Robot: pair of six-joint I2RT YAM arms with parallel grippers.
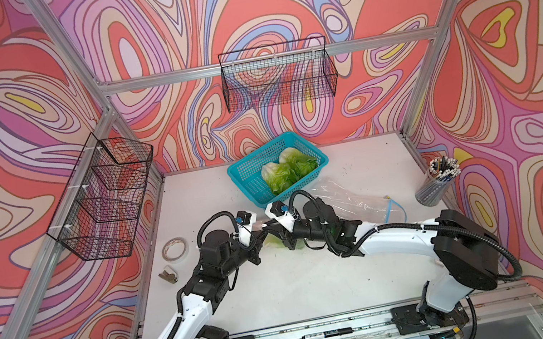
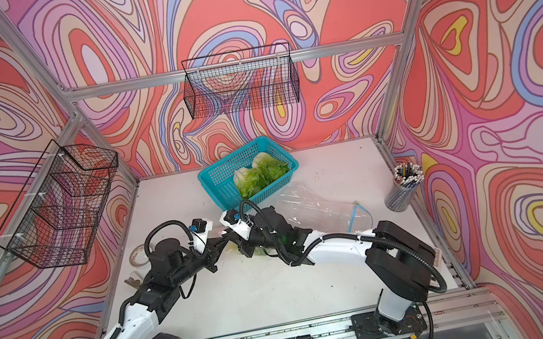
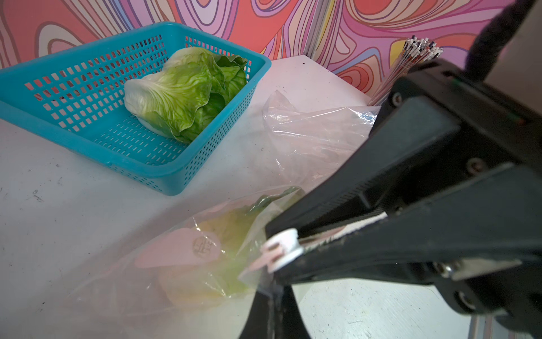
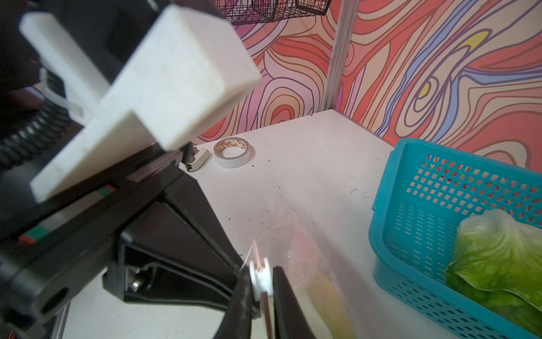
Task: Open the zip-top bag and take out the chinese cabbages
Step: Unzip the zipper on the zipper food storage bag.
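Mid-frame in a top view, the left gripper (image 1: 259, 234) is clamped on the pink edge of the zip-top bag (image 3: 132, 287). The right gripper (image 4: 262, 289) pinches its white slider (image 3: 283, 249). One chinese cabbage (image 3: 187, 281) lies inside; two more heads (image 1: 282, 174) sit in the blue basket (image 1: 249, 176) further up. Opening is the step in hand. Next, probably, the slider is drawn along against the anchored edge.

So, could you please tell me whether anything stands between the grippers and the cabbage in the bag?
Yes, the bag itself: its clear film covers the cabbage. The left gripper pinches its zip edge and the right gripper clamps the slider, so neither touches the cabbage.
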